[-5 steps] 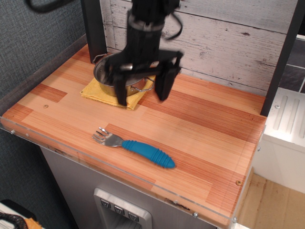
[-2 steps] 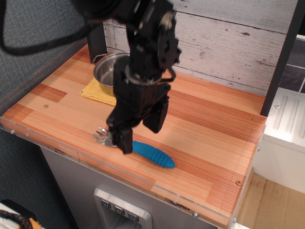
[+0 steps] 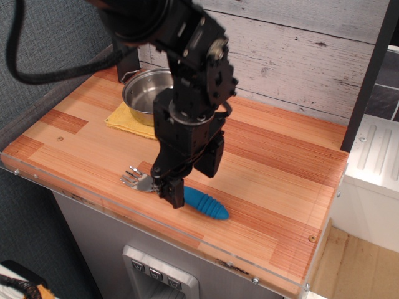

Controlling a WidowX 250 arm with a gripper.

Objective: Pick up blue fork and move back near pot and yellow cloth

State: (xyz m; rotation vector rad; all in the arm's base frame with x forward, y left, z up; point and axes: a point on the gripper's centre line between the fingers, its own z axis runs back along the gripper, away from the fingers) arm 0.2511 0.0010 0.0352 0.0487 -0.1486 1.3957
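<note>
Yellow cloth (image 3: 124,119): upper left of the frame, folded flat on the wooden counter (image 3: 280,168); its right part sits under the pot.
Pot (image 3: 144,96): upper left, standing on the cloth, open top, no lid; its right side is hidden by the arm.
Blue fork (image 3: 206,204): lower centre-left, lying flat near the counter's front edge; silver head to the left, blue handle running right. The middle of the fork is covered by the gripper.
Gripper (image 3: 186,183): lower centre, lowered over the fork where the neck meets the handle. One finger stands on the near side, the other on the far side, apparently spread around it. Whether they have begun to press is not clear.
Arm pose: comes in from the upper left, bends steeply down, wrist pointing at the counter.
Task progress: early. The fork is not yet lifted and is well apart from pot and cloth.
Remaining: clamp, raise, carry back toward the upper left, set down near pot and cloth.
</note>
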